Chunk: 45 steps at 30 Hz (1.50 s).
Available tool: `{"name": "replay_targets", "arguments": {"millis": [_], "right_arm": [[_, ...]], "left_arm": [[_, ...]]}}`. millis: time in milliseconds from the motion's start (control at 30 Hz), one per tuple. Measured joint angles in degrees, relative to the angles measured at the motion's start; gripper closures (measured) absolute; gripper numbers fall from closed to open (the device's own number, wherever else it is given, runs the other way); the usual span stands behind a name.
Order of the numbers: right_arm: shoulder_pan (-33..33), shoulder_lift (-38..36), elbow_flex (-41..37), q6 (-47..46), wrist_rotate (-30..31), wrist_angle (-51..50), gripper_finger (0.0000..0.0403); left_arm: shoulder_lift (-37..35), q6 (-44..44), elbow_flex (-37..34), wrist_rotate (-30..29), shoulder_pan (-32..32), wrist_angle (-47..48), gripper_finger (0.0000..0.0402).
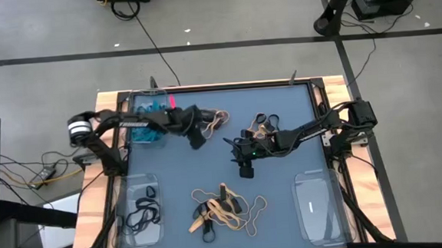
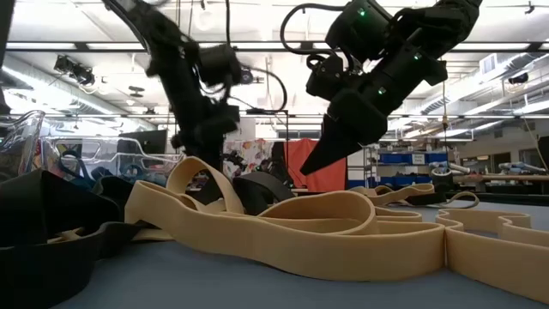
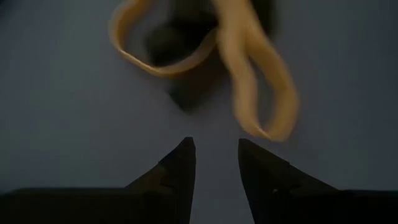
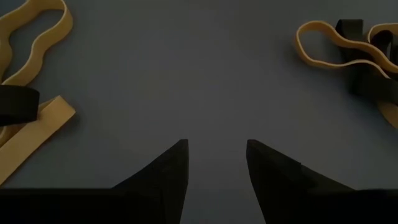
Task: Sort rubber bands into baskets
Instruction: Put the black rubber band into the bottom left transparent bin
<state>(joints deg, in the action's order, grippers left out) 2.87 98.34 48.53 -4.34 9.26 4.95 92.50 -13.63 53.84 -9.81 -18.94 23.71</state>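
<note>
Tan and black rubber bands lie in loose piles on the blue-grey mat: one near the front centre (image 1: 225,208), one at the far centre (image 1: 218,121), one beside the right arm (image 1: 262,124). My left gripper (image 1: 197,141) (image 3: 214,143) hovers open just short of the far-centre pile, with a tan loop (image 3: 249,81) lying ahead of its fingertips. My right gripper (image 1: 245,169) (image 4: 216,144) stands open over bare mat at mid-table. The far-left basket (image 1: 139,137) holds teal bands (image 1: 152,111). The near-left basket (image 1: 127,222) holds black bands (image 1: 145,212).
A third clear basket (image 1: 318,206) stands at the near right. A small pink thing (image 1: 172,101) shows at the far-left basket's rim. The wooden frame (image 1: 95,201) borders the mat. In the low view, tan bands (image 2: 283,225) and black bands (image 2: 51,227) fill the foreground.
</note>
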Motion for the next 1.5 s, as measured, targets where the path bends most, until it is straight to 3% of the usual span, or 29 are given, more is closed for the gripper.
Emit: {"name": "replay_targets", "arguments": {"millis": [300, 667, 767, 933, 1233, 1500], "right_arm": [[0.0, 0.0, 0.0, 0.3, 0.0, -0.9, 0.0229], [0.0, 0.0, 0.0, 0.4, 0.1, -1.1, 0.0229], [0.0, 0.0, 0.0, 0.4, 0.2, -1.1, 0.0229], [0.0, 0.0, 0.0, 0.4, 0.2, -1.2, 0.0229], [0.0, 0.0, 0.0, 0.4, 0.3, -1.2, 0.0229], [0.0, 0.0, 0.0, 0.5, 0.3, -1.2, 0.0229]], "left_arm": [[5.3, -0.2, 0.0, 8.2, -6.7, -9.8, 0.0277], [9.0, -0.5, 0.0, 9.2, -7.3, -11.6, 0.0284], [9.1, -0.2, 0.0, 9.0, -7.3, -11.7, 0.0311], [9.1, 0.1, 0.0, 9.1, -7.3, -11.7, 0.0392], [4.3, 0.6, -0.1, 9.2, -7.2, -10.4, 0.0392], [2.2, 7.5, -0.1, 9.1, -7.2, -9.6, 0.0375]]}}
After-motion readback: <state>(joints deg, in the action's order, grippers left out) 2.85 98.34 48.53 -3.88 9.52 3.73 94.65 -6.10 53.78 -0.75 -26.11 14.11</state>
